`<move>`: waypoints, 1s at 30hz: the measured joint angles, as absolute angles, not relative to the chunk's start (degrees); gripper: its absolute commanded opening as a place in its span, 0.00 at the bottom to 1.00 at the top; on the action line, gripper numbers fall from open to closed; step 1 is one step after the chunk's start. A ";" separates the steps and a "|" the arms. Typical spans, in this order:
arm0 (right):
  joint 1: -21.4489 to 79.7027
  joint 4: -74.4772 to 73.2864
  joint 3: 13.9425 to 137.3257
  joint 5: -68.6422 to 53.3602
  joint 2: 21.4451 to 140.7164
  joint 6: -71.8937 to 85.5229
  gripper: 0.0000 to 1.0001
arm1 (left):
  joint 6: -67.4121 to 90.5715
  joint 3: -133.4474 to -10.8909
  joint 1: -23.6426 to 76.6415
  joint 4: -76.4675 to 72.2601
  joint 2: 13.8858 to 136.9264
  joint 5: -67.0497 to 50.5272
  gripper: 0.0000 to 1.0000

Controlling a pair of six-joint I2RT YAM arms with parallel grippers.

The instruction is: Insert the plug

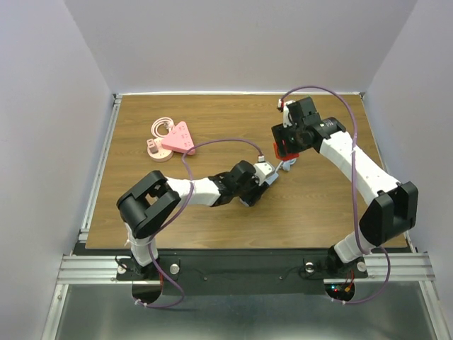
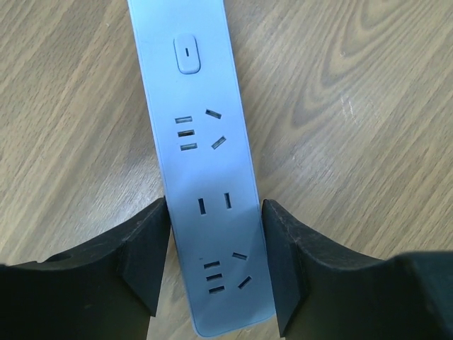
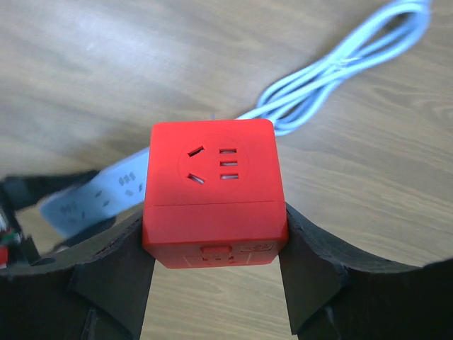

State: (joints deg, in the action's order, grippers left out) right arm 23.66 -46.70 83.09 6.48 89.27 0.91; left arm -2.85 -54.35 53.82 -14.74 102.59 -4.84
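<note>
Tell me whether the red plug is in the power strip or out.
Out: the right end effector holds the plug clear of the power strip, whose visible sockets are empty.

Top external: high at the near side, looking down over the whole table.
Left wrist: close, straight down on the power strip.
Right wrist: close, angled down past the plug; the power strip is shared with the other views.

The left arm and right arm have white links, black joints, purple cables and black fingers.
</note>
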 measured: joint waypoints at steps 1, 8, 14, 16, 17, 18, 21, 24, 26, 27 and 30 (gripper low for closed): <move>23.66 -46.72 82.63 5.41 89.12 0.51 0.01 | -2.46 -54.06 53.82 -15.05 102.32 -4.64 0.76; 25.50 -50.13 79.66 -6.61 88.71 -3.05 0.00 | 0.75 -46.59 51.42 -15.84 94.24 -6.07 0.98; 31.68 -53.89 80.90 -8.23 90.15 -4.27 0.01 | 4.80 -44.14 45.30 -19.66 87.44 -10.00 0.98; 32.34 -54.70 81.17 -8.21 91.33 -4.60 0.00 | 6.31 -42.94 43.00 -20.64 85.58 -11.25 0.98; 32.51 -55.00 81.34 -8.16 92.05 -4.75 0.00 | 6.96 -42.50 42.17 -20.80 85.03 -11.62 0.98; 32.64 -55.51 81.80 -7.92 93.30 -5.04 0.00 | 8.19 -41.76 40.71 -21.15 84.14 -12.14 0.98; 32.75 -56.47 83.13 -7.03 96.57 -5.52 0.00 | 10.26 -40.42 38.02 -21.56 82.17 -13.30 0.98; 32.86 -57.43 85.25 -5.37 100.20 -5.85 0.00 | 11.73 -40.10 36.25 -21.89 80.84 -14.59 0.98; 33.15 -58.17 86.80 -4.67 101.97 -6.13 0.00 | 12.32 -40.10 36.10 -22.65 80.36 -15.27 0.98; 33.32 -58.22 87.26 -4.51 102.50 -6.24 0.00 | 12.40 -40.10 36.14 -22.94 80.16 -15.70 0.98; 33.80 -58.72 88.40 -4.14 103.50 -6.46 0.01 | 12.53 -40.07 36.14 -23.51 79.96 -16.47 0.99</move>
State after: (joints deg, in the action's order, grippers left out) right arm 33.80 -58.72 88.40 -4.14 103.50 -6.46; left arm 12.53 -40.07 36.14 -23.51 79.96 -16.47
